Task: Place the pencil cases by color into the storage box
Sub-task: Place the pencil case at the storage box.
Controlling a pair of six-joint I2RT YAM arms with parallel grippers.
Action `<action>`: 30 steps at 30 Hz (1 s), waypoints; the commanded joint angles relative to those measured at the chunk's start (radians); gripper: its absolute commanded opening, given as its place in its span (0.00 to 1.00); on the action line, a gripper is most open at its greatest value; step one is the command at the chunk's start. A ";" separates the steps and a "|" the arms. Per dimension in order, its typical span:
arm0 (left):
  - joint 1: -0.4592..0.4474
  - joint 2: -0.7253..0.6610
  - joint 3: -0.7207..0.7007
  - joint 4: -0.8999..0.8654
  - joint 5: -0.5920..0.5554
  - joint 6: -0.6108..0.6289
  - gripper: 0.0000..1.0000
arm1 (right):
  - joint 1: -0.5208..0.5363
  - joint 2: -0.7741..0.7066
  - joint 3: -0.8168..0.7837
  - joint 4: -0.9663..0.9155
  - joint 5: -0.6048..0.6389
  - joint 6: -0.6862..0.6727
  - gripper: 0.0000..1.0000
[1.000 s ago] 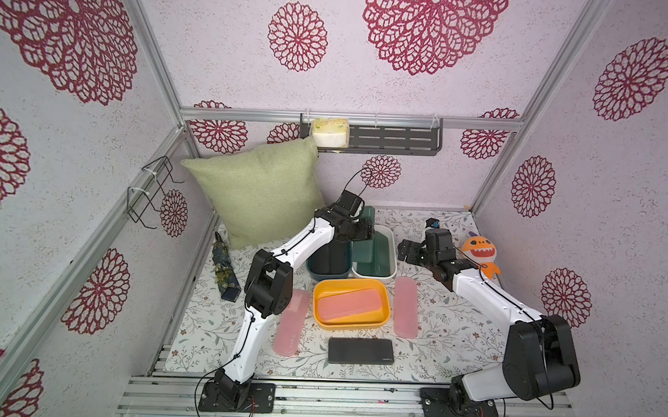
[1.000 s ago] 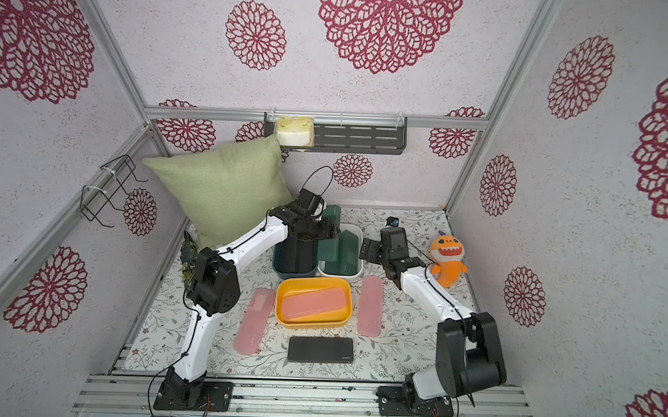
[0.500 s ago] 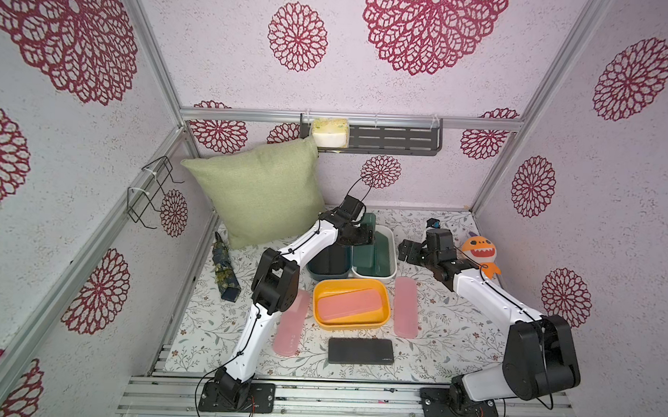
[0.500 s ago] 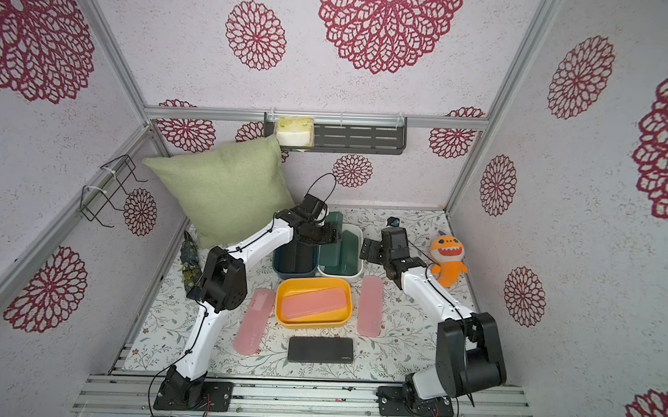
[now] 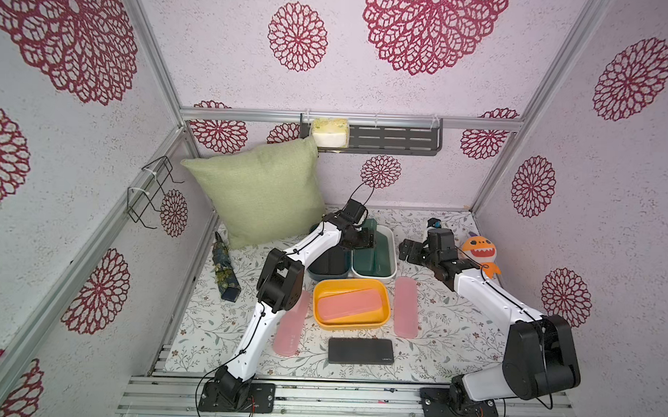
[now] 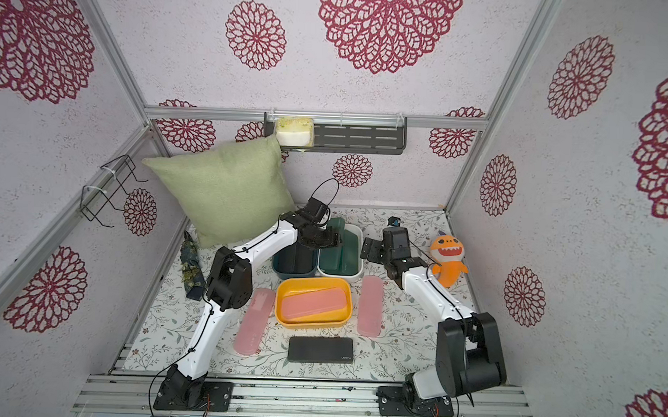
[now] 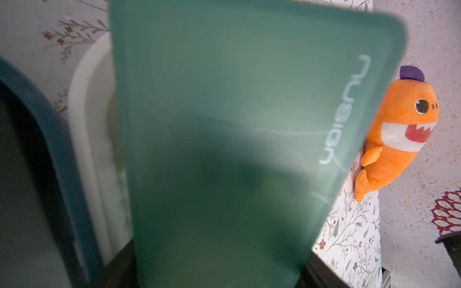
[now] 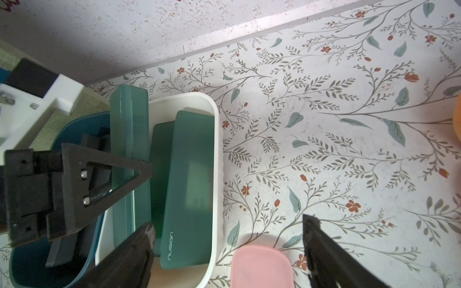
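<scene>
Floral tabletop [image 5: 454, 336]; left gripper [image 5: 363, 241] clamps a green pencil case [image 7: 237, 149] over the white bin [image 8: 217, 154]; right gripper [image 5: 408, 252], jaws spread wide, holds nothing beside it.

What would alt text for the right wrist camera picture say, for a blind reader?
The left gripper holds a dark green pencil case on edge over a white bin holding two more green cases. The open right gripper hovers over the floral table near a pink case.
</scene>
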 commanded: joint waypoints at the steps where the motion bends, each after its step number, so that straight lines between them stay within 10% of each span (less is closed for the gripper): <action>1: -0.003 0.027 0.021 -0.026 -0.008 0.000 0.71 | -0.008 -0.013 -0.007 0.023 -0.012 0.008 0.95; 30: -0.004 0.002 0.079 -0.089 -0.080 -0.018 0.89 | -0.011 -0.015 -0.013 0.028 -0.025 0.003 0.95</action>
